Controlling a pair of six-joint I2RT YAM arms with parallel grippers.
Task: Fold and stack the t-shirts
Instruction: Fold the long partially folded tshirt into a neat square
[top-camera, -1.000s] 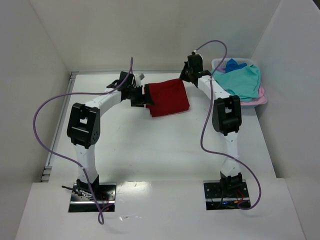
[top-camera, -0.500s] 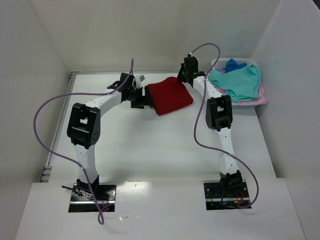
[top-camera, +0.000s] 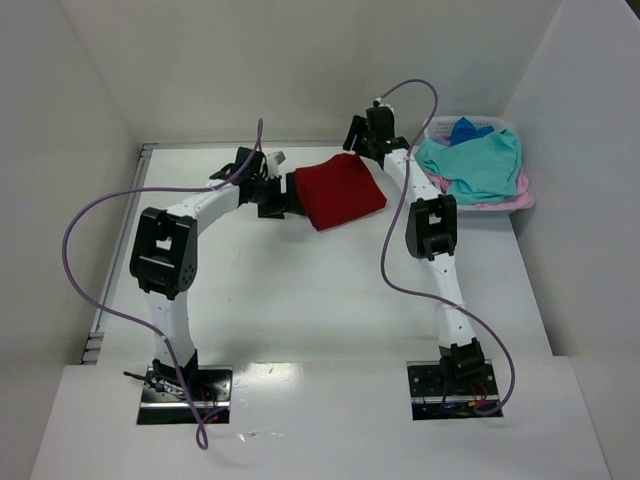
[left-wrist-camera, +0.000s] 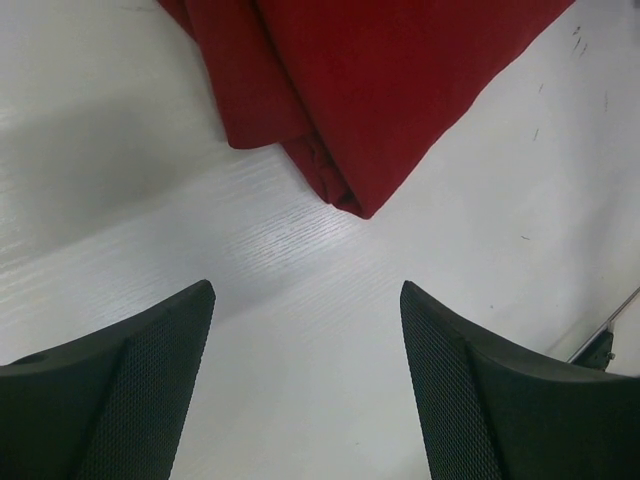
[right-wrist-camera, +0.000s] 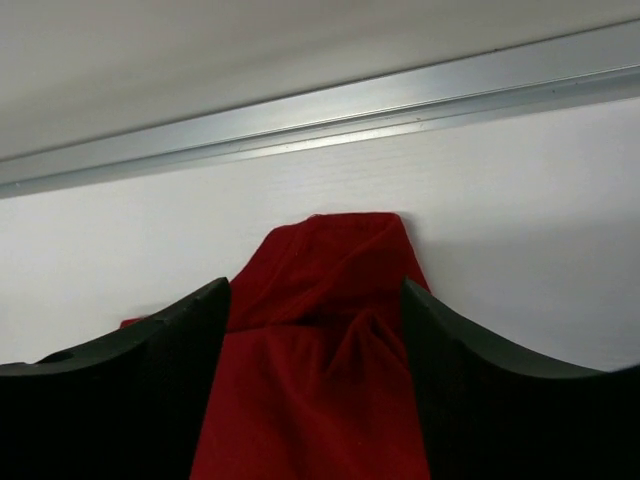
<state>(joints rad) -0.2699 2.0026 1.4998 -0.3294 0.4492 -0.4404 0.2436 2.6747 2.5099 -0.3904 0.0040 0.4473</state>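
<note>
The right hand (right-wrist-camera: 312, 290) now stands open, releasing the red shirt's (top-camera: 340, 192) 12 o'clock edge. The left hand (left-wrist-camera: 305, 290) at 9 o'clock gapes empty. The fold is probably done.

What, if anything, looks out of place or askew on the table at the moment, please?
The folded red shirt lies skewed to the table's edges, and its far corner is bunched into a peak. The teal shirt drapes over the basket's rim.
</note>
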